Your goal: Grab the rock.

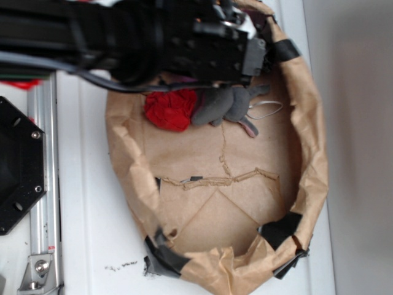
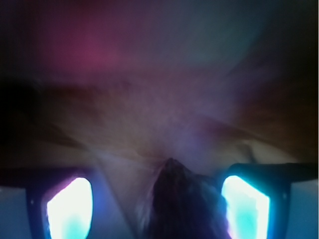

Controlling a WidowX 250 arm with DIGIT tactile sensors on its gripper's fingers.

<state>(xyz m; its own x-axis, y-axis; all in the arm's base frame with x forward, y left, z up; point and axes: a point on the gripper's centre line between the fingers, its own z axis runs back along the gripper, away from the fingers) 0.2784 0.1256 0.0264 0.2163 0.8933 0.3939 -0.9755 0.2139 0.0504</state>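
So the arm (image 1: pixel 123 37) is reaching in from the left across the top of the exterior view, big black blurry thing, and its far end sits over the upper rim of the brown paper bowl (image 1: pixel 310 141). The bowl is crumpled kraft paper patched with dark tape (image 1: pixel 281 228) at a few spots on the rim, sitting on a white surface (image 1: pixel 86 233).

Inside the bowl, up near the top, there's a wrinkly red ball (image 1: pixel 167 110) and right beside it, touching, a grey plush animal (image 1: pixel 221 104) with a thin tail or cord curling off to the right. Both are partly tucked under the arm. The rest of the bowl floor is just creased paper with a torn seam across the middle.

The rock: from the exterior view I can't spot it at all, the arm covers that part. In the wrist view there's a dark pointed lump (image 2: pixel 174 199) low in the middle, sitting between the two glowing pads (image 2: pixel 70 209). That's probably the rock, but it's so blurry I can't swear to it.

The claw (image 2: pixel 157 209) looks spread apart with the lump in the gap. Whether the pads actually touch it, can't tell.

Off on the left there's a black mounting plate (image 1: pixel 18 166) and a metal rail (image 1: pixel 43 184).
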